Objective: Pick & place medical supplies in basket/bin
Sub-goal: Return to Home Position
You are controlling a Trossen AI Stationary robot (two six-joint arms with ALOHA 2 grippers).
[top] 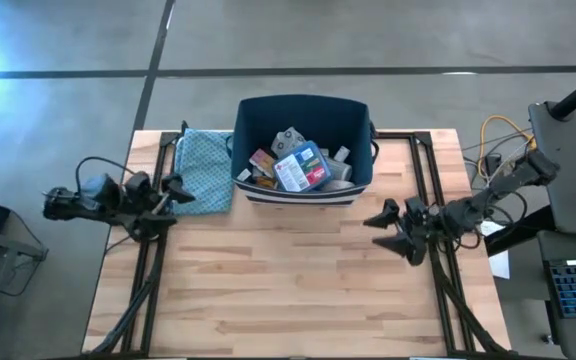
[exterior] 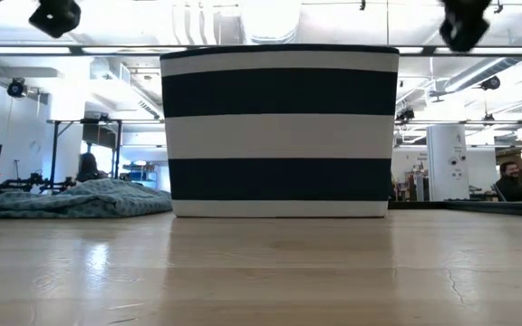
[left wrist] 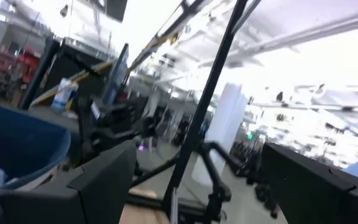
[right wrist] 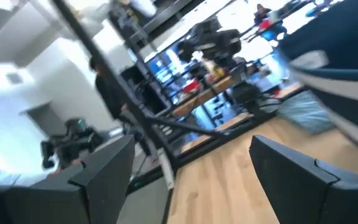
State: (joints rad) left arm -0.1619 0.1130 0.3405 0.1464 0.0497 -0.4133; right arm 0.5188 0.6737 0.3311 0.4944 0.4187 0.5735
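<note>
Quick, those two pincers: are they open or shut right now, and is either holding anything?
Left pincer: open, holding nothing.
Right pincer: open, holding nothing.

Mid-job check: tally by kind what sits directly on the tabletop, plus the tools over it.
Bin: 1
Cloth: 1
Tools: 2, the left tool and the right tool
Total: 4
</note>
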